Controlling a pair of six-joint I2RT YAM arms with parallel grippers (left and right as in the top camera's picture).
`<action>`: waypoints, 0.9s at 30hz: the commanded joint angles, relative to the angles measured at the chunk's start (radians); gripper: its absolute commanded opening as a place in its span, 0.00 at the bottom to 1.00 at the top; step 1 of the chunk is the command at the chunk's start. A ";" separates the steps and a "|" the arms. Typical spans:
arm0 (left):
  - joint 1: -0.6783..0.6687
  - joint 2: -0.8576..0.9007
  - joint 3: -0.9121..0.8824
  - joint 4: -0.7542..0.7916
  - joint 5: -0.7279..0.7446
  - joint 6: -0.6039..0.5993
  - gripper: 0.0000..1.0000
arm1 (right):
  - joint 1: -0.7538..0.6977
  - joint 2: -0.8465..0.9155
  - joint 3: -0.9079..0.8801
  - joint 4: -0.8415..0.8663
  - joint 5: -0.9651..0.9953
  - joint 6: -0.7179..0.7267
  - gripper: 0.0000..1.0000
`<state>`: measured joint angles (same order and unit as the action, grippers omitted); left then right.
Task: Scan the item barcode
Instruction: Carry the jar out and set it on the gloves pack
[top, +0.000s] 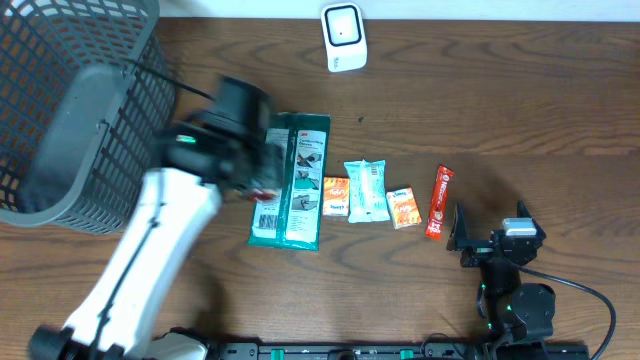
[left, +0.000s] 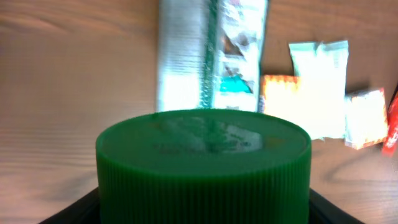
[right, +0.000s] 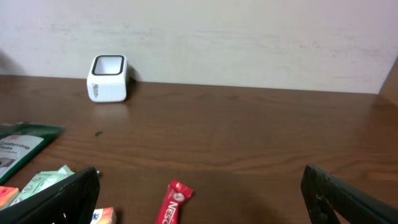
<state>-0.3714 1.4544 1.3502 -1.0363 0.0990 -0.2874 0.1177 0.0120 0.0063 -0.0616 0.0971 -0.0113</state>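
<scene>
While my left gripper (top: 255, 160) clamps a green-capped container (left: 203, 168) above the green packet (top: 295, 180), the scanner (top: 343, 37) stands well apart. Pickup looks done, but setting the container down is left. My right gripper (top: 490, 235) rests wide open.

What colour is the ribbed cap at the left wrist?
The cap is dark green, clearest in the left wrist view.
</scene>
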 joint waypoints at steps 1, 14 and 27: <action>-0.098 0.047 -0.125 0.091 -0.037 -0.097 0.60 | -0.006 -0.005 -0.001 -0.003 -0.001 -0.005 0.99; -0.198 0.347 -0.168 0.333 -0.100 -0.167 0.60 | -0.006 -0.005 -0.001 -0.003 -0.001 -0.005 0.99; -0.203 0.360 -0.168 0.362 -0.081 -0.167 0.82 | -0.006 -0.005 -0.001 -0.003 -0.001 -0.005 0.99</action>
<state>-0.5716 1.8206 1.1740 -0.6724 0.0212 -0.4496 0.1177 0.0120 0.0063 -0.0620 0.0971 -0.0113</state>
